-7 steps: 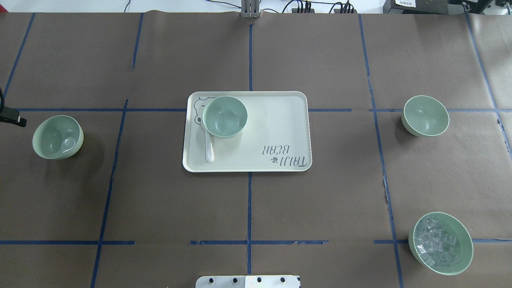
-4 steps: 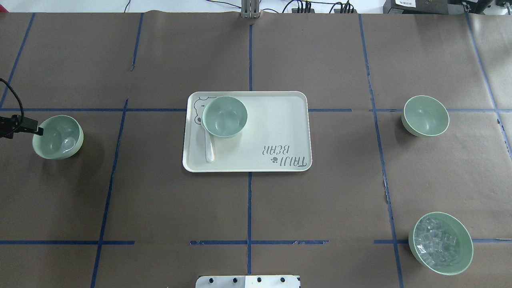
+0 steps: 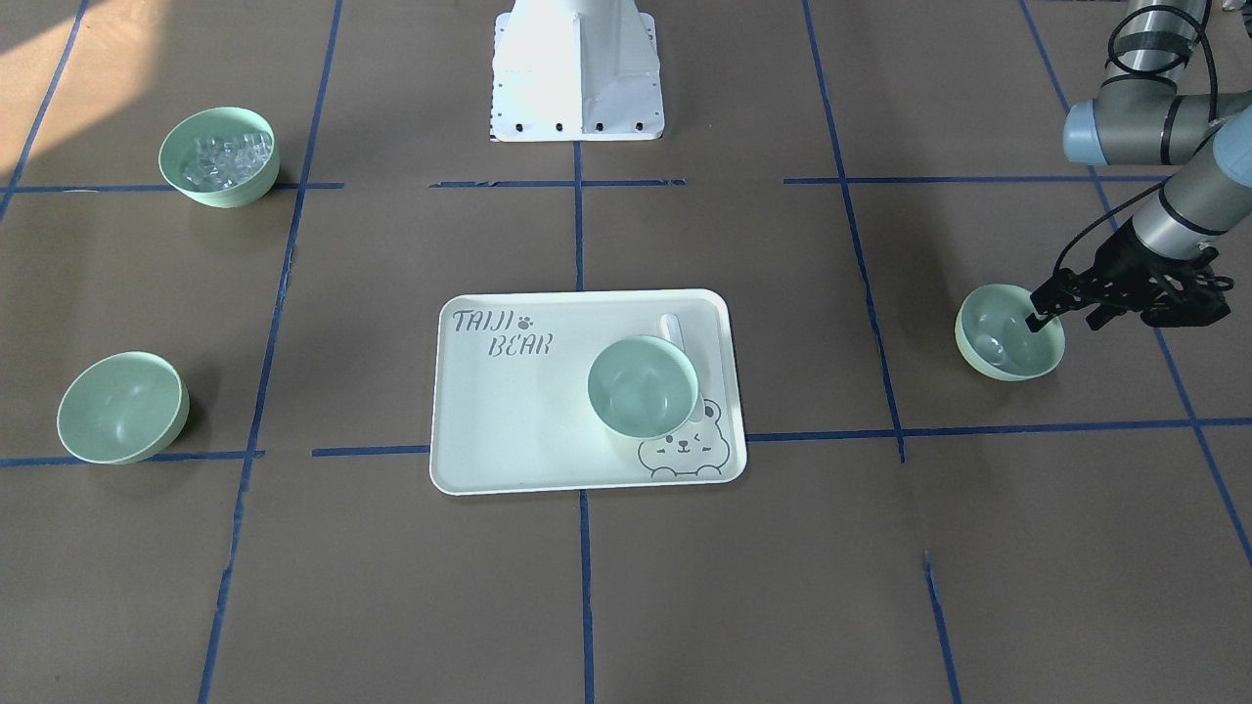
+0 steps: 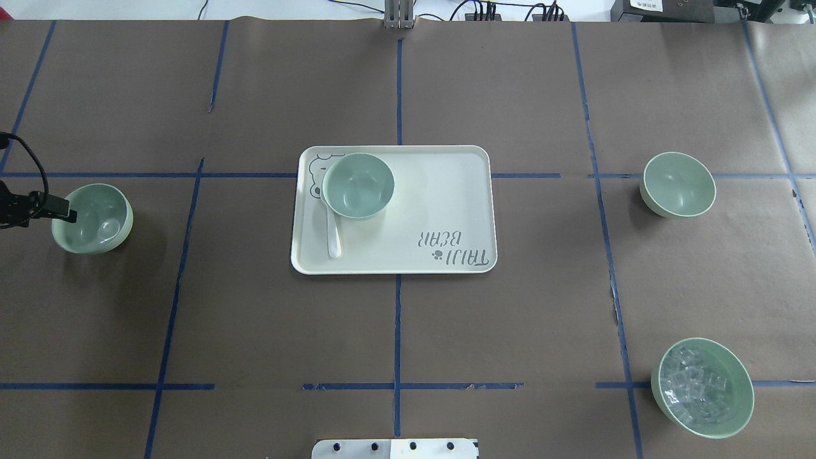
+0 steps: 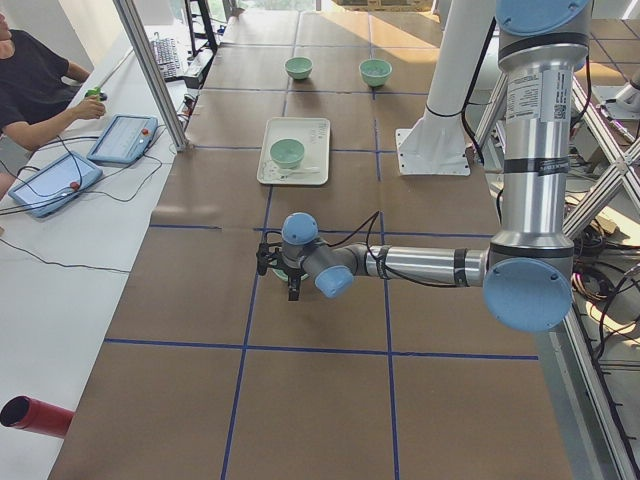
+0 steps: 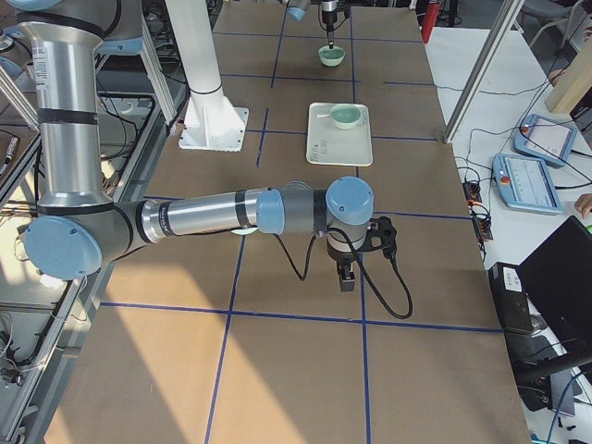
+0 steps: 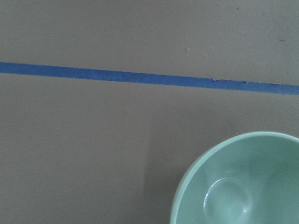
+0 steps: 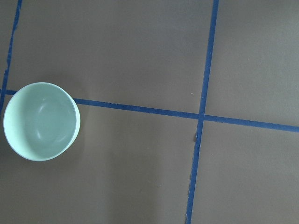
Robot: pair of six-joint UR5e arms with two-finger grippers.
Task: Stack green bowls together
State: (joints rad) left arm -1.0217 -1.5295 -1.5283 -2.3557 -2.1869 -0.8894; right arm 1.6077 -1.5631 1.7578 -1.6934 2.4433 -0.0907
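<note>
Four pale mint-green, deep-sided round plastic bowls stand apart on the table (image 4: 255, 319): the left bowl (image 4: 99, 220), the middle bowl (image 4: 358, 186) on the cream rectangular tray (image 4: 440, 204), the right bowl (image 4: 677, 184), and the bowl of clear cubes. The left gripper (image 4: 67, 217) has its dark fingers (image 4: 60, 215) over the left bowl's outer rim; they are parted.

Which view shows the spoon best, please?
Overhead: most of the spoon shows, clear of the bowl. The front view shows only its end behind that bowl; the side views make it tiny; the wrist views miss it.
</note>
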